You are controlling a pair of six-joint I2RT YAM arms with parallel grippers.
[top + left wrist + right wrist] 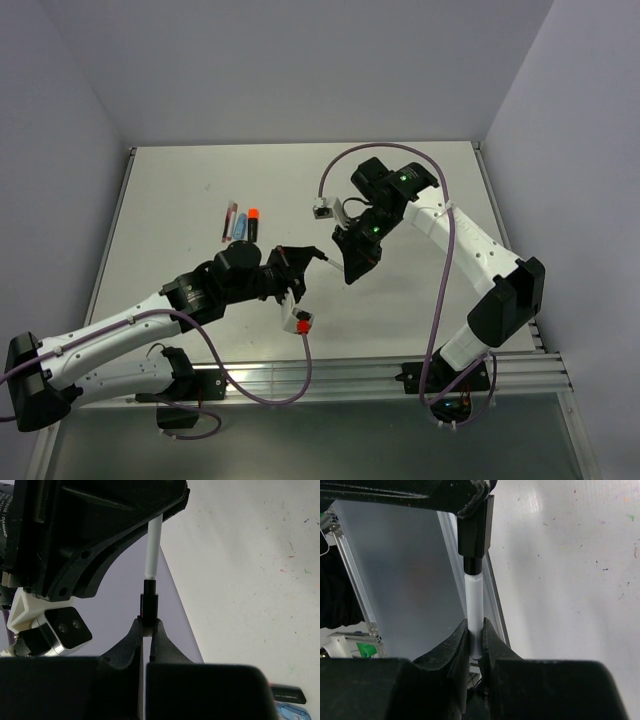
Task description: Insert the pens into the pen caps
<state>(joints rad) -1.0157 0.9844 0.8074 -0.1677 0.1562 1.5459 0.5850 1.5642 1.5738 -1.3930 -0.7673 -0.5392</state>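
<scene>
Pinched tight in the left gripper [148, 626]: one black cap [149, 605]; pinched tight in the right gripper [474, 628]: one white pen [474, 605], dark tip at the cap's mouth, both in mid-air over the table [400, 190]. Lying well apart, farther out to the left, four more side by side: two slim reddish pens [229, 221], light-blue marker [240, 226], black marker [252, 223] with orange end. Filling much of each wrist view: the other arm's black body.

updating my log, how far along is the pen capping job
Done: nothing clearly. The four pens lying together on the table are too small to tell whether they are capped. In hand: the left gripper is shut on a black cap and the right gripper on a white pen, its tip at the cap's mouth in mid-air. Left: pushing it home, then any pens still uncapped.
</scene>
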